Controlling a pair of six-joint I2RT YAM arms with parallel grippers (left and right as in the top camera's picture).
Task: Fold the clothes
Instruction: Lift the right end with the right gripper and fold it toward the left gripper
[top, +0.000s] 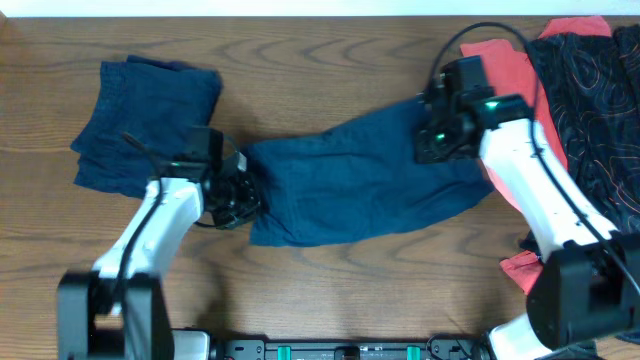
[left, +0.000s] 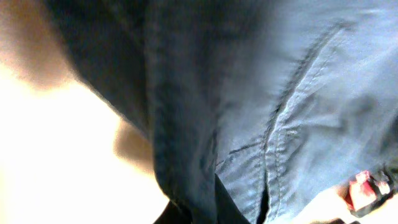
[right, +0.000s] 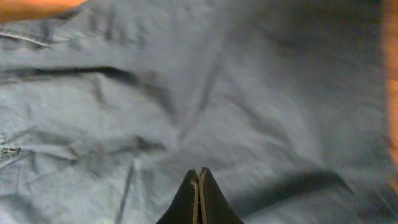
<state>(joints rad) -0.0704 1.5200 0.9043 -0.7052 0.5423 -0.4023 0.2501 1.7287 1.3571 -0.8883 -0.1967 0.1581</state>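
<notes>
A pair of dark navy shorts (top: 360, 185) lies spread across the middle of the table. My left gripper (top: 240, 197) is at its left end, shut on the fabric. In the left wrist view the shorts (left: 298, 93) drape close over the dark fingers (left: 214, 208), with seams showing. My right gripper (top: 436, 140) is over the right end of the shorts. In the right wrist view its fingers (right: 199, 173) are pressed together over the wrinkled cloth (right: 186, 93), with no cloth between them.
A second navy garment (top: 145, 120) lies folded at the far left. A coral-red shirt (top: 505, 65) and a black red-patterned garment (top: 590, 90) lie at the back right. Another coral piece (top: 520, 268) shows by the right arm's base.
</notes>
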